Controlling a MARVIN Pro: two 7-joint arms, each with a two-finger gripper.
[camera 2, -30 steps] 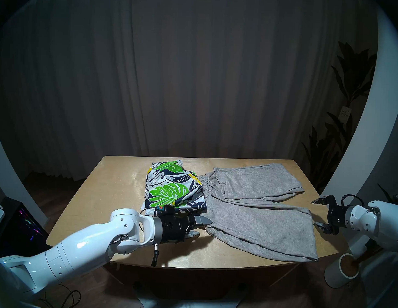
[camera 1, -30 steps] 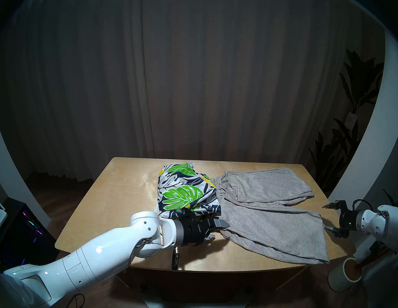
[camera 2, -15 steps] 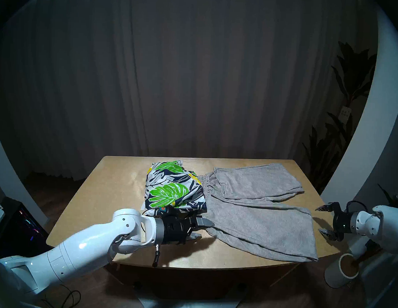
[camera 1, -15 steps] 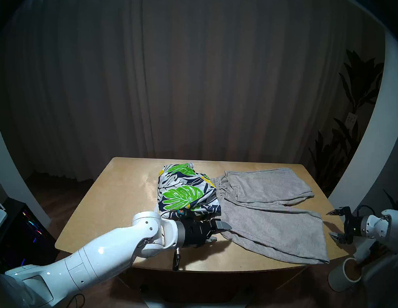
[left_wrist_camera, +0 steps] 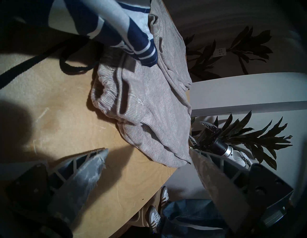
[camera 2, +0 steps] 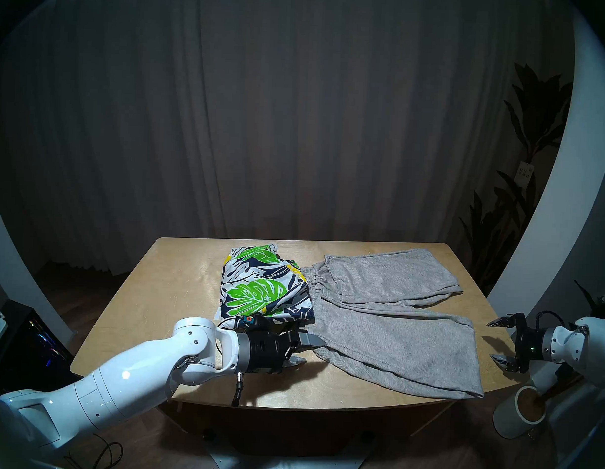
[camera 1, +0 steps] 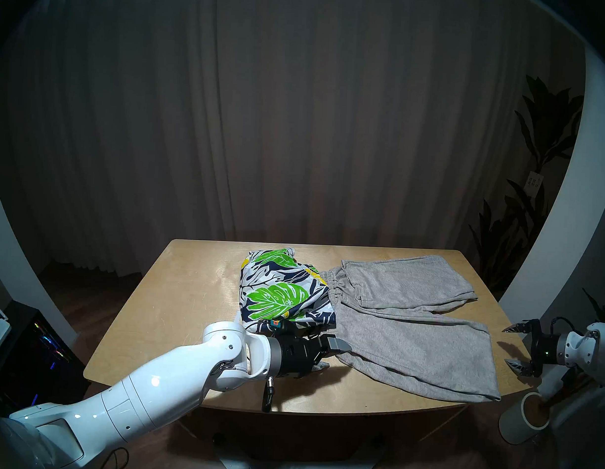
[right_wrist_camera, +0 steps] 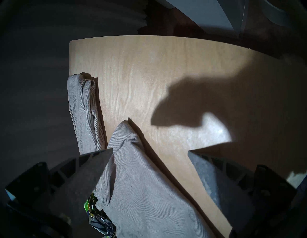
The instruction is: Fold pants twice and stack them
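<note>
- Dark pleated curtains [camera 1: 298, 126] hang behind a pale plywood table [camera 1: 175, 310] with rounded corners and a scuffed, faintly glossy top.
- Left gripper [camera 1: 336, 352], black-bodied with grey ribbed wedge fingers, sits low over the near middle of the table, jaws spread wide and empty, one finger at the near waist corner of the grey shorts [camera 1: 411, 328]; whether it touches the cloth I cannot tell.
- Right gripper [camera 1: 516, 346] hangs off the right edge of the table, jaws wide and empty, apart from the cloth.
- The grey shorts are a soft ribbed knit with a gathered elastic waist, spread flat across the right half, legs pointing right, the near hem reaching the table edge.
- Leaf-print shorts [camera 1: 282, 293], smooth woven cloth in navy, white, green and yellow, lie folded into a rough rectangle at far centre, overlapping the grey waistband.
- A black woven drawstring [left_wrist_camera: 71, 66] loops on the wood beside them.
</note>
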